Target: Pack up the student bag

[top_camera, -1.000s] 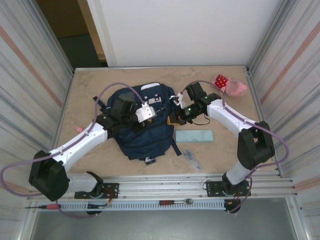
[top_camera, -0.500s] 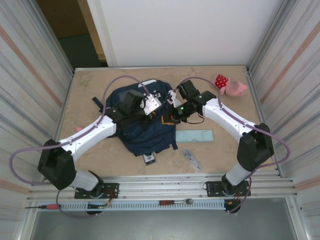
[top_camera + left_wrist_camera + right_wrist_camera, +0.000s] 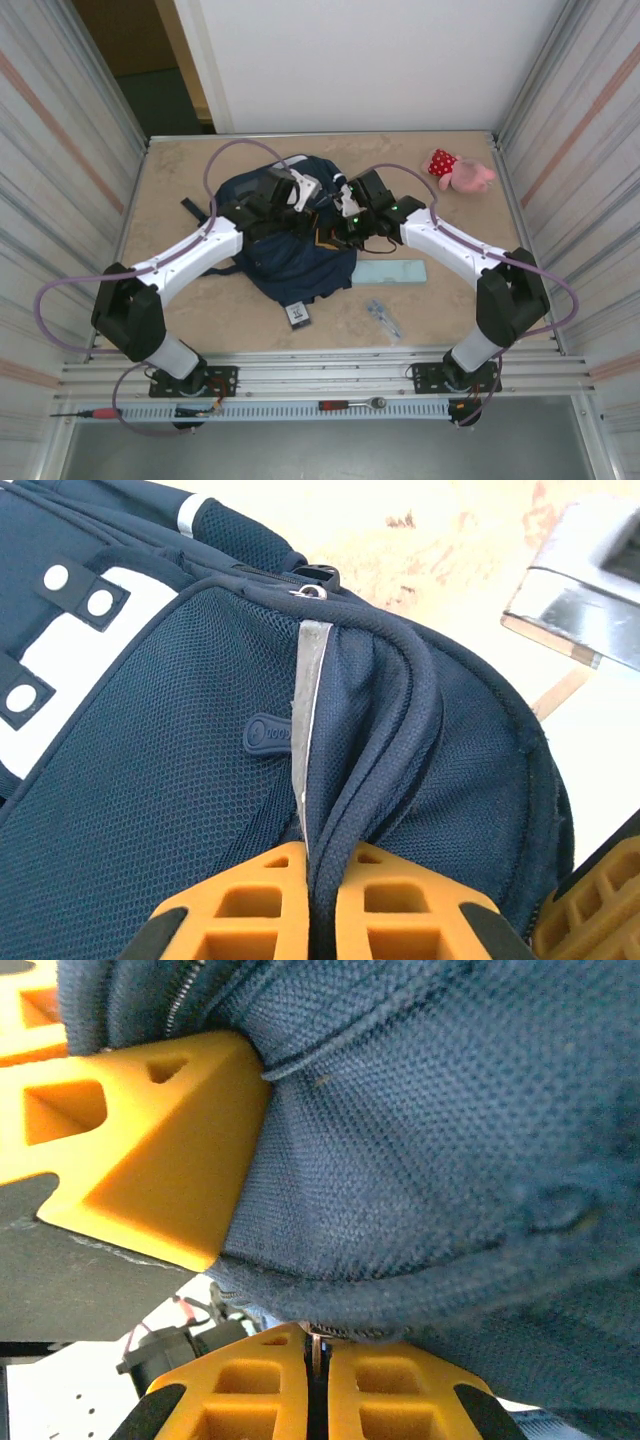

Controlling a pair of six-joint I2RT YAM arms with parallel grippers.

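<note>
**Navy bag pinched by both arms**

Navy fabric takes up the middle of the tabletop [image 3: 170,180]: the student bag [image 3: 290,255] lies flat there, its top toward the far edge, with both arms reaching in over its upper part.

The left pincer [image 3: 320,858] is clamped on the bag, its orange fingers pressed together around a raised fold of piped mesh beside a thin light stripe. The right pincer [image 3: 315,1348] is likewise closed on the bag's edge, with a thin metal piece caught between its fingers. The two pincers work just beside each other.

Right of the bag, a flat pale-green case [image 3: 388,271] lies on the tabletop, and a small clear item [image 3: 383,317] sits nearer the arms. A pink plush toy [image 3: 462,172] in a red dotted dress rests well apart, at the far right corner.
</note>
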